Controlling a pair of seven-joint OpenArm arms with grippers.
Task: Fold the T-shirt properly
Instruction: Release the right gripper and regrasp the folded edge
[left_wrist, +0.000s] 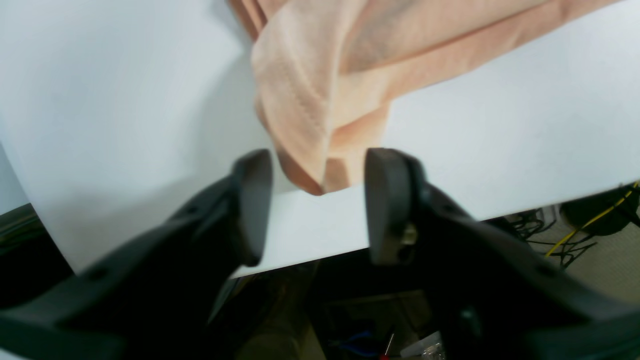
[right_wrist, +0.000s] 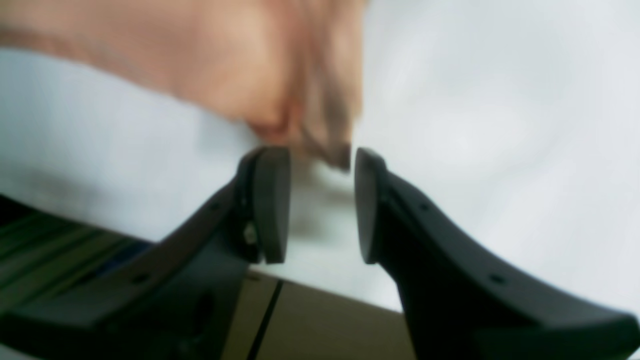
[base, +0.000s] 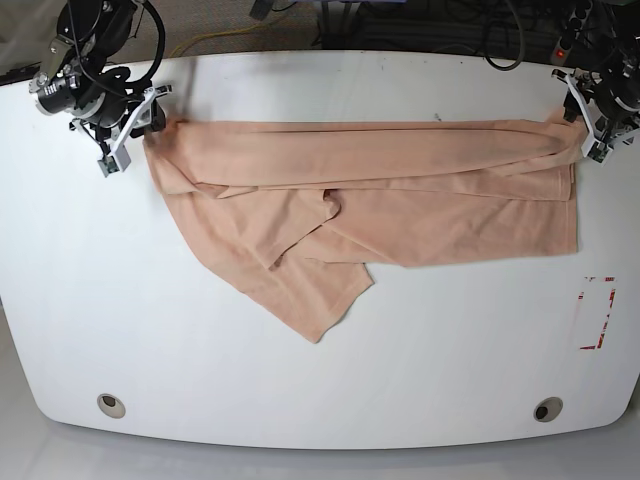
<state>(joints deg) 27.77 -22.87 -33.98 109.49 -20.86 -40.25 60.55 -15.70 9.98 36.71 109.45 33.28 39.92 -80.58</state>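
On white oval table (base: 200, 380): peach-pink cotton T-shirt (base: 400, 190), stretched lengthwise, one flap trailing toward near edge. At shirt's ends: left tool (left_wrist: 317, 202) and right tool (right_wrist: 320, 205), jaws apart, cloth corners between.

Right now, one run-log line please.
T-shirt: stretched across table, one flap trailing | left gripper: open at corner | right gripper: open at corner

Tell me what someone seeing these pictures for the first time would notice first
A peach-pink T-shirt stretched across the far half of the white table, one flap trailing toward the middle. At each end sits a black gripper: the left gripper and right gripper, both with jaws apart and a bunched cloth corner just at their tips.
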